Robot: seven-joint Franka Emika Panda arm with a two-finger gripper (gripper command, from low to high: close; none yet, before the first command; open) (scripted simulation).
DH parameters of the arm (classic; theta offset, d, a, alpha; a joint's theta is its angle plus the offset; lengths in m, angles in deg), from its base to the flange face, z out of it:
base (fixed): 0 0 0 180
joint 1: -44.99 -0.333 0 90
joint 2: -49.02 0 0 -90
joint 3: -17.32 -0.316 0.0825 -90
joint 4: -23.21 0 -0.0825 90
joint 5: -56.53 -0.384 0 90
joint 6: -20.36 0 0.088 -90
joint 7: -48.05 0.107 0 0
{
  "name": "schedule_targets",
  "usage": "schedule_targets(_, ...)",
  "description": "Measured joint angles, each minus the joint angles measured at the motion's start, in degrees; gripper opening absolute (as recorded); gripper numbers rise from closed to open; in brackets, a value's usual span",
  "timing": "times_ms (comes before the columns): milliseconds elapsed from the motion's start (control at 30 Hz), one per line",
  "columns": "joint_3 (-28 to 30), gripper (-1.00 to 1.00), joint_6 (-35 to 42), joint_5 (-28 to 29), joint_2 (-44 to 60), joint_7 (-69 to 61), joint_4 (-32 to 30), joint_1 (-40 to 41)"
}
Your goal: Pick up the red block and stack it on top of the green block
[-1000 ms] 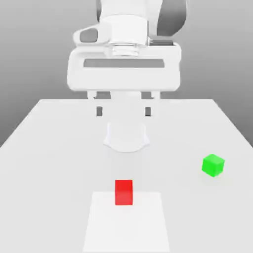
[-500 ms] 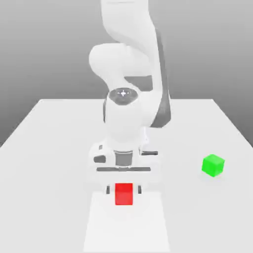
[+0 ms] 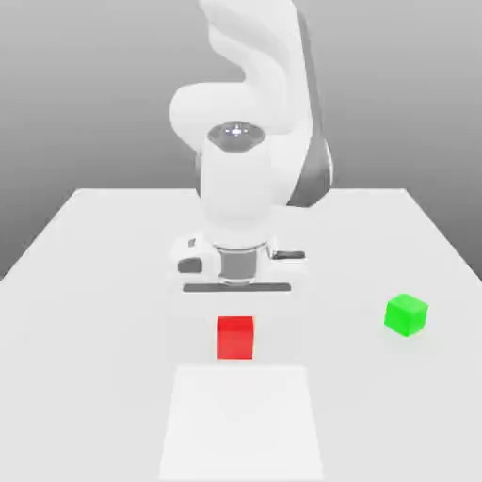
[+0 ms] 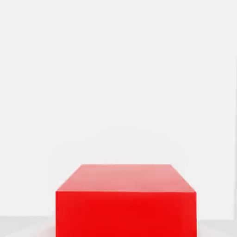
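One gripper [image 3: 235, 318] points straight down beneath the arm [image 3: 237, 193], closed on the red block [image 3: 235, 339].

We've got a very bright, flat exterior view, the white tabletop [image 3: 104, 329] nearly washed out and the pale sheet [image 3: 241, 424] barely standing off it, while the backdrop [image 3: 75, 104] shades from lighter grey up high to darker grey near the table edge. No lamp we can place, but a small glint sits on the arm's dark cap [image 3: 236, 136], and the green block [image 3: 406, 315] has a brighter top with hardly any shadow. Hand view: pale glare behind, red block [image 4: 126, 215] with a washed-out pinkish top and richer front, edges straight.
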Motion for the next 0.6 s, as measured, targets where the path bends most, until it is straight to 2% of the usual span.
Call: schedule_targets(600,-18.6,-1.0,7.8,-9.5,-6.0,-18.5,2.3,-34.0)
